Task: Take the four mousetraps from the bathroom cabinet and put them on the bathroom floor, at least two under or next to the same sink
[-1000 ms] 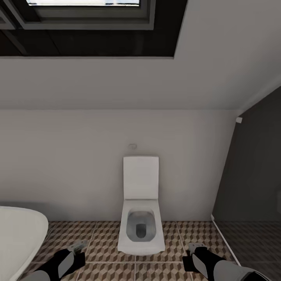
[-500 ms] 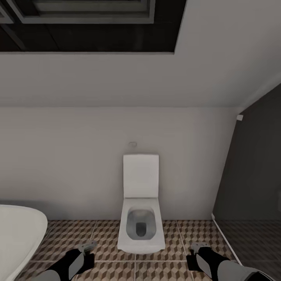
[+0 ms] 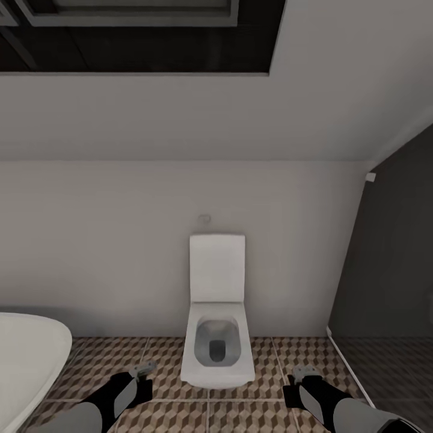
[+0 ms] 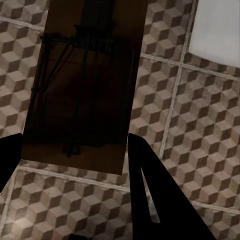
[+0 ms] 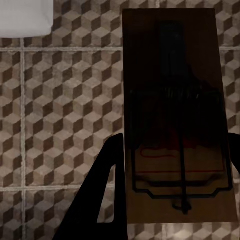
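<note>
Facing a white wall with a square white toilet [image 3: 217, 337] at centre, lid up; bathroom floor [image 3: 162, 361] of cube-patterned tiles ran across the lower part of the head view; white bathtub [image 3: 27, 355] rim sat at 8 o'clock, dark shower wall [image 3: 391, 264] at 3 o'clock, dark skylight frame [image 3: 138, 36] at 12 o'clock; left gripper [image 3: 143, 368] sat at 7 o'clock from the toilet, right gripper [image 3: 305, 374] at 5 o'clock, both low over the tiles and well apart; in the left wrist view, left gripper [image 4: 75, 150] fingers were closed against the two long edges of a mousetrap [image 4: 85, 85], board held flat above the floor [image 4: 200, 130], dark wire parts visible, in shadow; a white corner [image 4: 217, 27] showed beyond it, could not tell which fixture; in the right wrist view, right gripper [image 5: 172, 150] was clamped the same way on a second mousetrap [image 5: 175, 115], red mark and wire bar readable on the board; floor tiles [image 5: 60, 110] lay beneath, white corner [image 5: 25, 17] at the frame edge.
</note>
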### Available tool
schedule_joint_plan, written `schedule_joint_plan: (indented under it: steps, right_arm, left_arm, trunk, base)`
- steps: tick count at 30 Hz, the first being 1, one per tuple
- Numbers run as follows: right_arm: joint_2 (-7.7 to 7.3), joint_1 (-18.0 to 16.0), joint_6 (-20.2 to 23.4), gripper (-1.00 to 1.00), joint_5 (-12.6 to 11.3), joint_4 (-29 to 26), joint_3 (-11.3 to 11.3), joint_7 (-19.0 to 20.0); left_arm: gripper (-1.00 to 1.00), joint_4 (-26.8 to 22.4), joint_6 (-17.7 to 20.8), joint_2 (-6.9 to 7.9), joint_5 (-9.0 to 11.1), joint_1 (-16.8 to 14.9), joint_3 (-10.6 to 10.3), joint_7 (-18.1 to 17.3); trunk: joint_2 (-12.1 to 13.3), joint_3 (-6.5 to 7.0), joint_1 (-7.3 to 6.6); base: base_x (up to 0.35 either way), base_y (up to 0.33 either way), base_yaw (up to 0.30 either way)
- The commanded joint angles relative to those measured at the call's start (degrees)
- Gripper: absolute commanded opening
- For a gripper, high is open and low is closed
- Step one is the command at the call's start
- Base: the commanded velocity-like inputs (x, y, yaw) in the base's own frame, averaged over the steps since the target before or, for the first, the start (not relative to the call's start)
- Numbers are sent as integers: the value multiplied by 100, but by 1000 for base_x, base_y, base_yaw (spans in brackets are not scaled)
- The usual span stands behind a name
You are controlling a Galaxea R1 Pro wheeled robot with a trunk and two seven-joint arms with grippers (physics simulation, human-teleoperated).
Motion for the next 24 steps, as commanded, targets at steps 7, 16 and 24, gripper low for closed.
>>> schedule_joint_plan:
  steps: [7,16,24]
  right_arm:
    - [-2,-1,35,-100,-60,-29,48,-20]
    - [-2,-1,35,-100,-52,-28,64,-18]
    - [0,-1,33,-100,-51,-29,65,-16]
  left_arm:
    - [-100,17,31,-6,46,-12,-174,39]
    - [-100,86,0,0,51,-13,-174,39]
    - [-100,94,-14,0,54,-13,-172,41]
  trunk:
    - [-286,-133,154]
    - [-647,-295,352]
    - [-968,-438,528]
  base:
    - [0,0,0]
    - [0,0,0]
    - [0,0,0]
